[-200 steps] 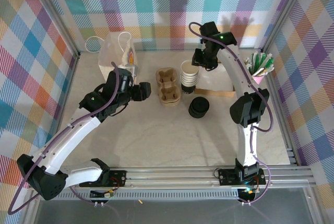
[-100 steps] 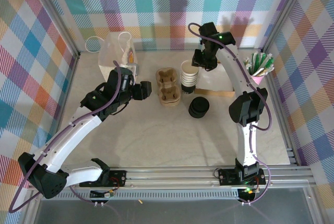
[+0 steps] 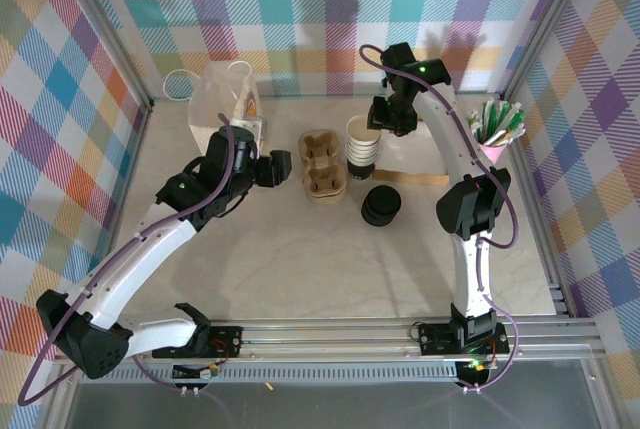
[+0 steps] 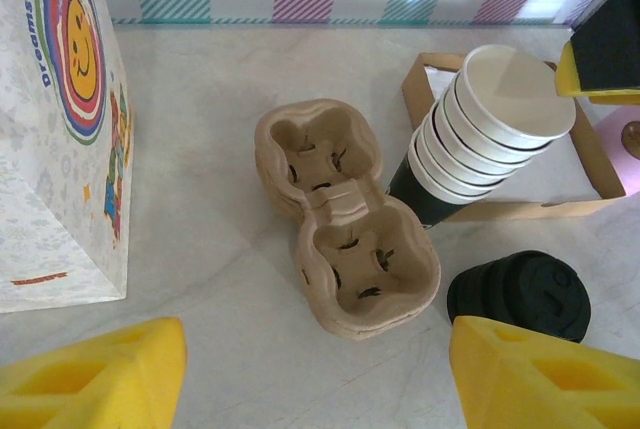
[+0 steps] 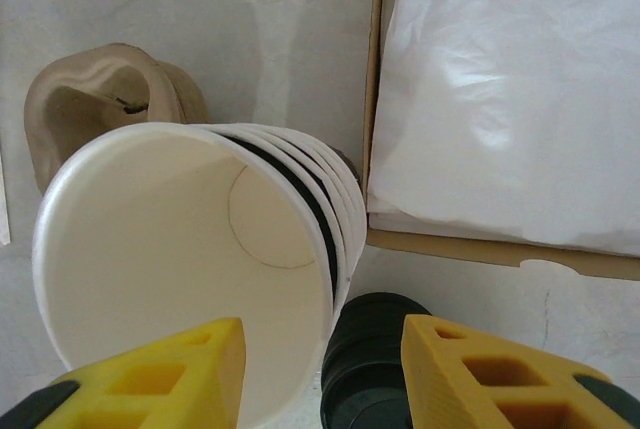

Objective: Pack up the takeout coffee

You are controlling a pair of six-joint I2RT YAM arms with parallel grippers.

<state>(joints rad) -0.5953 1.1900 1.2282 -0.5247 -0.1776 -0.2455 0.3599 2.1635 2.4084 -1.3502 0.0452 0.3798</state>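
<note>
The takeout coffee cups are in view. My left gripper (image 3: 277, 169) (image 4: 320, 381) hangs open above bare table, just left of the brown pulp cup carrier (image 3: 322, 165) (image 4: 345, 219), with nothing between its yellow fingers. My right gripper (image 3: 386, 115) (image 5: 325, 369) hovers over the leaning stack of lidless white-rimmed cups (image 3: 361, 146) (image 5: 190, 249) (image 4: 490, 129). Its jaws stand open across the near rim of the top cup, and I see no contact. A low stack of black lids (image 3: 381, 205) (image 5: 375, 374) (image 4: 520, 294) lies below it.
A white paper bag (image 3: 225, 101) (image 4: 60, 119) with a smiley print stands at the back left. A shallow cardboard tray of white napkins (image 3: 415, 161) (image 5: 510, 89) lies right of the cups. A pink holder of packets (image 3: 497, 129) stands at the far right.
The right gripper's jaws have spread slightly wider over the cup stack. The left gripper has crept a little toward the back. Nothing on the table has moved.
</note>
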